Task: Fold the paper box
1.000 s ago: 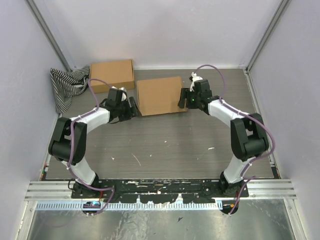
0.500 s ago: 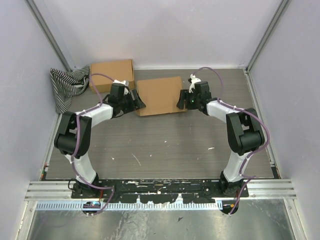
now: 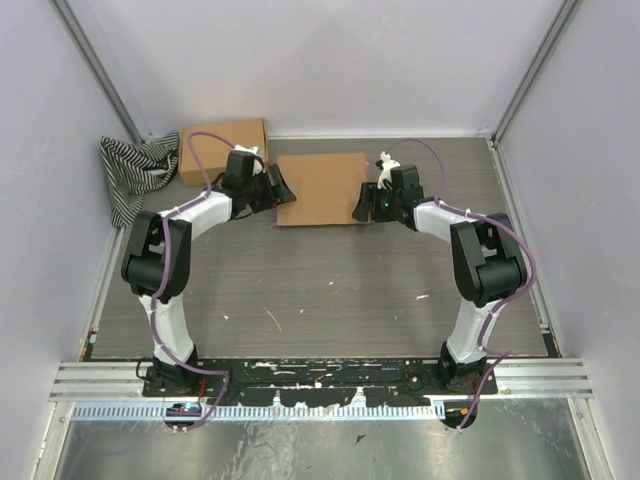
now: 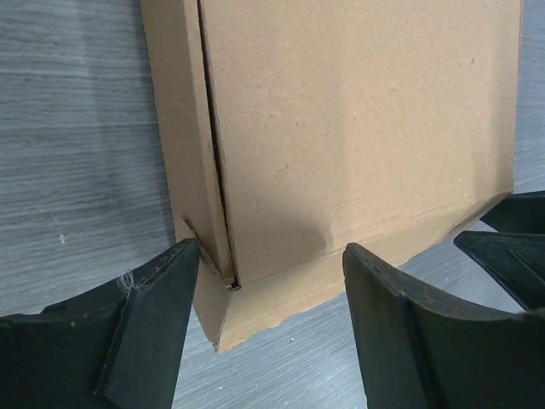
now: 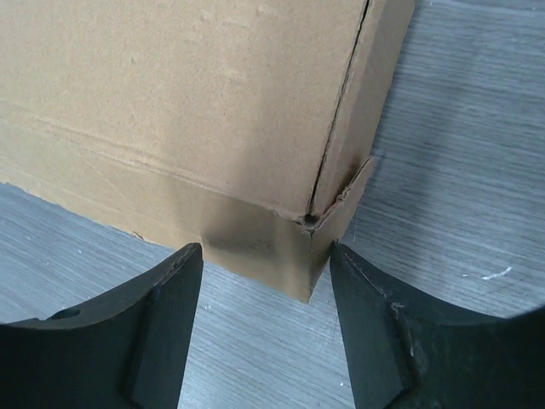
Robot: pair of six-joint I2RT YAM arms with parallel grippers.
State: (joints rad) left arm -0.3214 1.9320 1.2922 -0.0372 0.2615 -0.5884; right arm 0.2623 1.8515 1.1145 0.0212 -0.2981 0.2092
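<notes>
– Brown cardboard, seen from above: the paper box (image 3: pixel 322 188) lies flat on the table (image 3: pixel 350 280) toward the far side, between the two arms. A second box (image 3: pixel 222 150) and a striped cloth (image 3: pixel 135 170) sit off to its left.
– And the hands?
– The left hand (image 3: pixel 274 189) is at the left end of the paper box, and the right hand (image 3: pixel 364 203) is at its right end, by the near corner. Whether either one touches cannot be told from up there.
– The left wrist view is closer.
– There the left hand (image 4: pixel 271 251) is spread wide. Its fingers (image 4: pixel 153 324) straddle a near corner of the paper box (image 4: pixel 358 128) and grip nothing. A seam gapes where the side wall meets the top panel, and a little tab pokes out at the corner, just beside one fingertip.
– Right wrist?
– Much the same. The right hand (image 5: pixel 264 251) is wide open and empty, with the other near corner of the paper box (image 5: pixel 187 85) between its fingers (image 5: pixel 162 332). That corner looks scuffed and slightly crushed.
– So how will it handle?
– It is probably light, and likely to slide on the table under a one-sided push. The panels should stay stiff, while the creases and corners give easily. The best hold seems to be a pinch on a wall edge close to a corner, or both hands pressing inward from opposite ends, rather than on the middle of the lid.
</notes>
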